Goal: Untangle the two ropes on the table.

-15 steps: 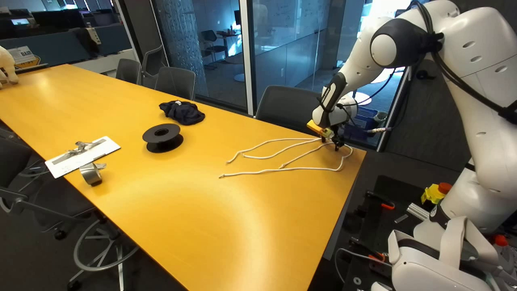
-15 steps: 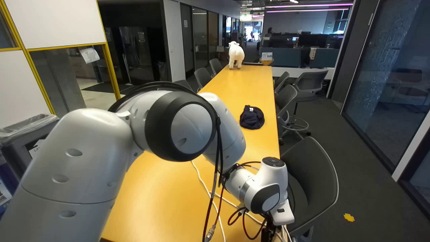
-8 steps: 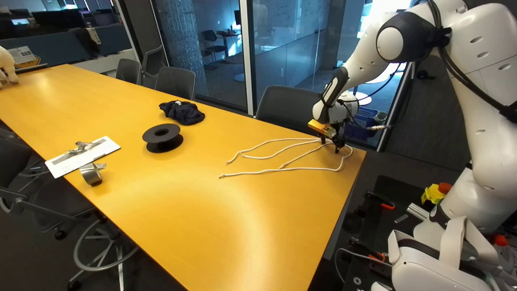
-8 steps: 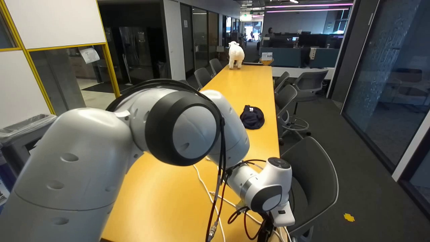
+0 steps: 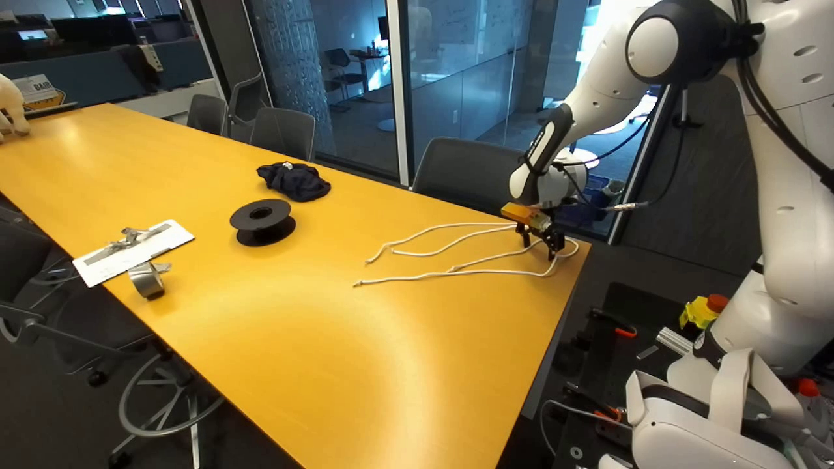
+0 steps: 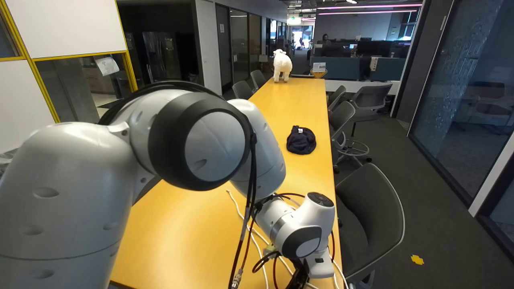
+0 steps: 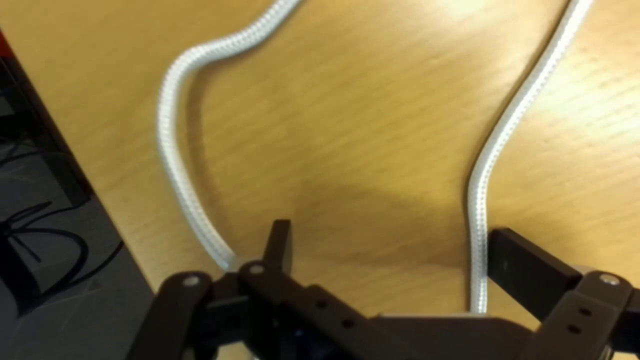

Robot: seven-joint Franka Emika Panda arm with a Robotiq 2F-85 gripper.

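The two ropes are thin whitish cords on the yellow-orange table (image 5: 391, 365). In an exterior view, an upper rope (image 5: 456, 225) and a lower rope (image 5: 449, 274) spread leftward as several strands and meet under my gripper (image 5: 539, 249). The crossing there is partly hidden by the fingers. In the wrist view my gripper (image 7: 392, 245) is open, fingers wide apart, low over the table. A rope strand (image 7: 477, 210) runs between the fingers and touches the right finger's inner side. Another strand (image 7: 167, 125) curves at left and passes out of sight behind the left finger.
The table's end edge lies close to my gripper. A black spool (image 5: 262, 223), dark cloth (image 5: 296, 181), white-grey strip (image 5: 133, 253) and tape roll (image 5: 147, 281) lie farther along. A chair (image 5: 466, 176) stands against the table's side.
My gripper has moved across the table, away from the chair side and slightly toward the table's end. The rope strand and end loop by its fingers have shifted the same way.
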